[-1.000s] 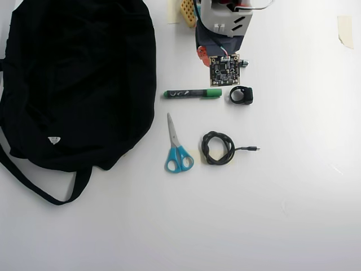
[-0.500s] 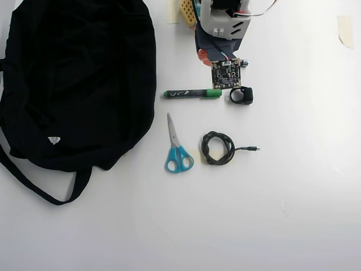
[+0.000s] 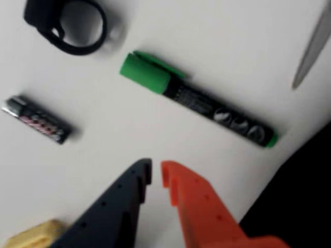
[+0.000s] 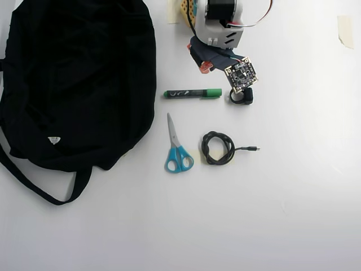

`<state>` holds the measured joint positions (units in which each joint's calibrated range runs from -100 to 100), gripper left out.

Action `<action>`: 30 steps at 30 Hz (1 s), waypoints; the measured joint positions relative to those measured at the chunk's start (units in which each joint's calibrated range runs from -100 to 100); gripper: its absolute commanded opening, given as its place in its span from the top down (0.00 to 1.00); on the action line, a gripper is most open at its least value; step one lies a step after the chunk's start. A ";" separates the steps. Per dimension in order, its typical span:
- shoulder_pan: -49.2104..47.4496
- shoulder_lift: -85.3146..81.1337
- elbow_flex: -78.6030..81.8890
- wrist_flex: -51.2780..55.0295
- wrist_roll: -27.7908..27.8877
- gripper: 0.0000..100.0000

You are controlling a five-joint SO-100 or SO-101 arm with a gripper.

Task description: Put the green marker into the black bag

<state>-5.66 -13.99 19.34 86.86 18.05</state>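
Observation:
The green marker (image 3: 199, 102) lies flat on the white table, green cap toward the upper left in the wrist view. In the overhead view it (image 4: 193, 94) lies level, cap to the right, just right of the black bag (image 4: 79, 79). The bag's edge shows at the lower right of the wrist view (image 3: 302, 199). My gripper (image 3: 156, 173) hovers just short of the marker's middle. Its dark finger and orange finger are nearly together with nothing between them. In the overhead view the gripper (image 4: 202, 65) is just above the marker.
In the wrist view a short black battery (image 3: 36, 120) and a black ring-shaped part (image 3: 72, 26) lie left of the marker. Blue-handled scissors (image 4: 177, 149) and a coiled black cable (image 4: 219, 148) lie below it in the overhead view. The scissors blade (image 3: 313, 49) shows at the upper right of the wrist view. A yellow piece (image 3: 36, 235) sits at the bottom left of the wrist view.

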 measured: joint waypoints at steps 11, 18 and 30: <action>0.15 0.00 4.48 -5.07 12.41 0.98; 0.00 0.00 5.90 -5.07 12.99 0.98; 0.22 0.00 5.90 -7.99 20.22 0.98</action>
<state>-5.44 -13.99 25.24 78.88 38.27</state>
